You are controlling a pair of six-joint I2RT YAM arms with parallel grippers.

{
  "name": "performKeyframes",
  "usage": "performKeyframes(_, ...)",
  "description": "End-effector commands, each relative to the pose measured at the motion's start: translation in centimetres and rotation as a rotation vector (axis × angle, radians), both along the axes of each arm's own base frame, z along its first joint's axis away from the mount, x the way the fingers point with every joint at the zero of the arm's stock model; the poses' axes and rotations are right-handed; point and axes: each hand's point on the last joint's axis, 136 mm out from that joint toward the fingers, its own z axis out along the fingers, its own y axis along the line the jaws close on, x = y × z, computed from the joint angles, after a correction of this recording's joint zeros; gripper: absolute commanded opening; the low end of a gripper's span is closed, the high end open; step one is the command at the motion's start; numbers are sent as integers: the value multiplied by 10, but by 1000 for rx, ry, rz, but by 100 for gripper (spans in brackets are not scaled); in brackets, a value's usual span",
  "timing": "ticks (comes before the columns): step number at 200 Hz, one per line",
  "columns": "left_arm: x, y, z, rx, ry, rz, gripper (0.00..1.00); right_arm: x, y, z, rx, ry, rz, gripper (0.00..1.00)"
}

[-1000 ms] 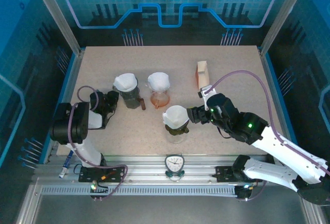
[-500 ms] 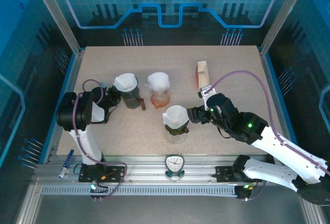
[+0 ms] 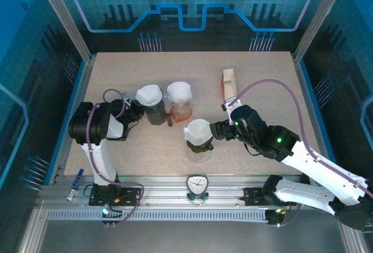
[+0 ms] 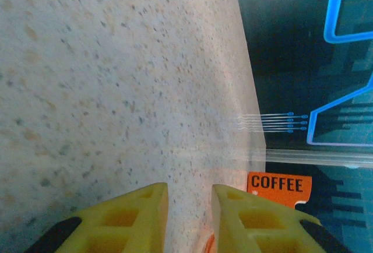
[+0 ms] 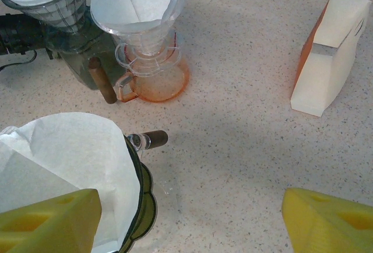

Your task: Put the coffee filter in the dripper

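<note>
Left hand (image 4: 187, 190), fingers a narrow slit apart with nothing between them, sits just beside the dark dripper (image 3: 154, 110). The coffee filter (image 3: 198, 129) stands in the near dripper (image 3: 200, 147). The right hand (image 5: 189, 201) gapes wide beside it, empty. Bare counter (image 3: 262, 90) lies to the right.

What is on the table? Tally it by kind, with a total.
Drippers: 3 (grey dripper, orange dripper, green dripper)
Paper filters: 3, one in each dripper
Coffee filter box: 1
Total: 7
</note>
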Motion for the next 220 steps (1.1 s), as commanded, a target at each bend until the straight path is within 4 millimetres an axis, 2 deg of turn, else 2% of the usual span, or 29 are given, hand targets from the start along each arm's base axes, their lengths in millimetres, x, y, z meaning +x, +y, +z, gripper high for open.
performKeyframes(1,-12,-19,-6,3,-18,-68,27,1,-4,4,18,0,-22,82)
performKeyframes(74,-34,-24,-7,26,-12,-75,26,1,0,5,33,5,-14,82)
performKeyframes(127,-33,-22,9,65,-24,-72,28,1,1,3,39,10,-12,82)
performKeyframes(146,-34,-26,14,77,-27,-79,29,1,2,2,41,8,-13,82)
performKeyframes(166,-37,-38,17,88,-35,-114,29,2,3,1,46,10,-11,82)
performKeyframes(192,-44,-52,10,83,-17,-147,28,3,4,1,49,9,-9,82)
performKeyframes(220,-51,-47,4,84,5,-115,28,2,3,2,53,6,-13,82)
